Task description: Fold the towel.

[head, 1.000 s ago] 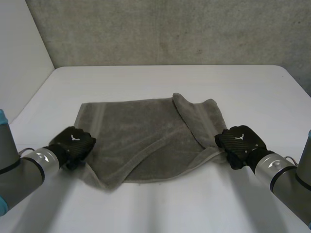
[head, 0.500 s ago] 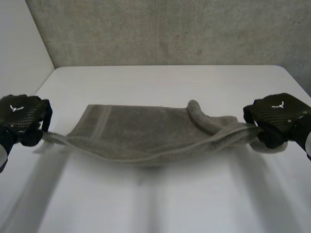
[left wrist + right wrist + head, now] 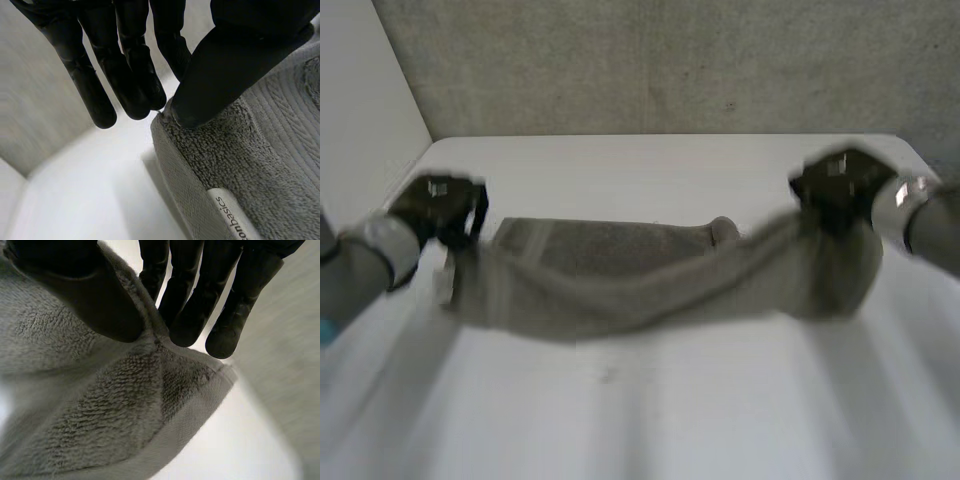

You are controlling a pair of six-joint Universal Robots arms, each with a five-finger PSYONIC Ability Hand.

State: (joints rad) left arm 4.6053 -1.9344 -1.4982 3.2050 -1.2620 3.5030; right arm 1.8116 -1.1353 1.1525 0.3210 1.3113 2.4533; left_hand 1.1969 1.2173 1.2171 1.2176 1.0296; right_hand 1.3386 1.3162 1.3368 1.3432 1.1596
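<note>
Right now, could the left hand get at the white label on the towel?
Probably not without letting go: the left hand is pinching the towel by a corner between thumb and fingers, and the label sits further along that edge, beyond its thumb.

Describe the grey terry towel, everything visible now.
The grey terry towel hangs slack, sagging in the middle, its far edge seemingly on the white table. Looped pile, white label reading "basics". The left hand pinches one corner between thumb and fingers; the right hand pinches the other.
</note>
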